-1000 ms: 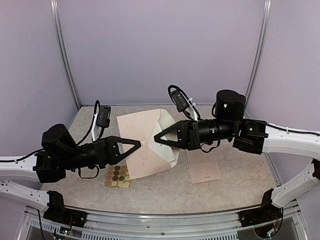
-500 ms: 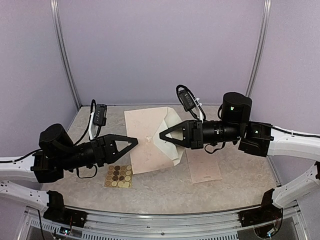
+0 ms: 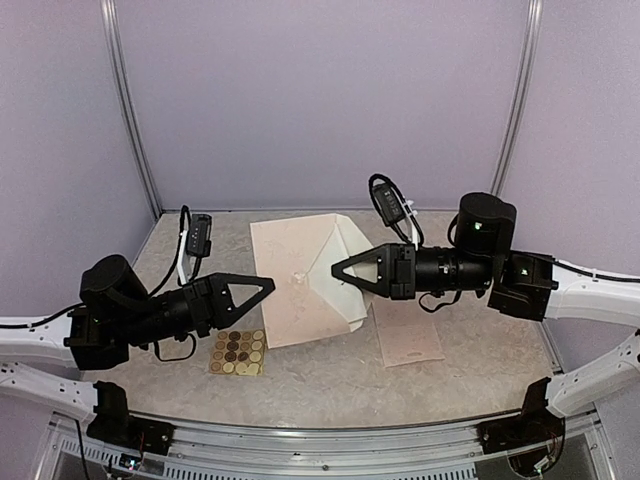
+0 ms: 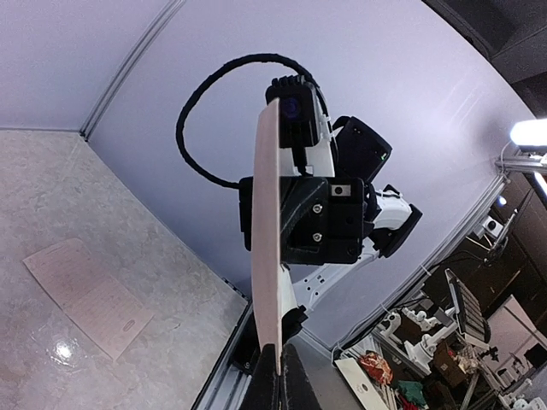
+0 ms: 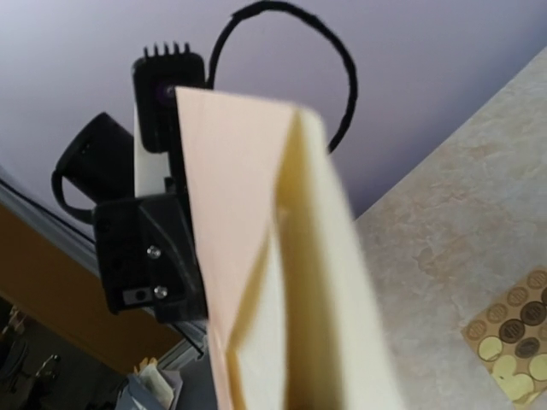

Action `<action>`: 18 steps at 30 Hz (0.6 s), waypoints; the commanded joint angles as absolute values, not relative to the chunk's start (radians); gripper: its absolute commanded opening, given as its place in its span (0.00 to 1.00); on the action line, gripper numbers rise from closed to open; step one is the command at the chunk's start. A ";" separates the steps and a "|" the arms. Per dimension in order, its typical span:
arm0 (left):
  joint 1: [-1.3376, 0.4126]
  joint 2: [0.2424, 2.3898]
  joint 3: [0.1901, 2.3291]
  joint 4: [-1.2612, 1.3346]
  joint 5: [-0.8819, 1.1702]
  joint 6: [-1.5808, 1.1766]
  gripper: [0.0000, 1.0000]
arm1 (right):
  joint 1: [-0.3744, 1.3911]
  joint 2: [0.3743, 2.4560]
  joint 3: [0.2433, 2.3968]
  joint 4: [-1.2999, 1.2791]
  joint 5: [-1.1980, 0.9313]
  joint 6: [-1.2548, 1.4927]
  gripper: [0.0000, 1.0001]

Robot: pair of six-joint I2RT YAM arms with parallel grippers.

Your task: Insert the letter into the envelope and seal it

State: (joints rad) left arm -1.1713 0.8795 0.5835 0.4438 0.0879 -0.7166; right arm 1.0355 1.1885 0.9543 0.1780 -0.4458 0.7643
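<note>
The envelope [image 3: 292, 300], pale pink with its cream flap [image 3: 338, 292] open, hangs in the air between both arms. My left gripper [image 3: 272, 284] is shut on its left edge. In the left wrist view the envelope [image 4: 267, 239] stands edge-on, pinched between my fingertips at the left gripper [image 4: 280, 376]. My right gripper [image 3: 336, 268] is shut on the flap side. The envelope [image 5: 231, 213] fills the right wrist view and hides those fingers. The letter [image 3: 408, 340] lies flat on the table under the right arm, also seen as the letter [image 4: 85, 295] in the left wrist view.
A sheet of round stickers [image 3: 236, 353] lies on the table below the left gripper, and shows as the sticker sheet [image 5: 513, 337] in the right wrist view. Metal frame posts [image 3: 130, 110] and the purple walls close in the marbled table [image 3: 330, 385].
The right arm has drawn back to the right, and the envelope has shifted and turned with it. The left gripper now sits nearer the envelope's left edge.
</note>
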 commanded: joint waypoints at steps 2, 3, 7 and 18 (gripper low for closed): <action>-1.178 0.856 0.568 0.526 0.053 -0.715 0.00 | 1.024 1.135 0.908 0.234 -0.397 0.806 0.00; -1.178 0.860 0.570 0.528 0.057 -0.714 0.00 | 1.024 1.136 0.905 0.245 -0.398 0.811 0.00; -1.183 0.881 0.575 0.549 0.067 -0.715 0.00 | 1.025 1.153 0.895 0.303 -0.407 0.832 0.00; -1.186 0.909 0.568 0.594 0.061 -0.722 0.00 | 1.035 1.228 0.891 0.476 -0.445 0.879 0.00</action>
State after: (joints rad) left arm -1.1797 0.9009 0.5762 0.5457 0.0700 -0.7177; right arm 1.0309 1.2018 0.8886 0.3862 -0.4259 0.8600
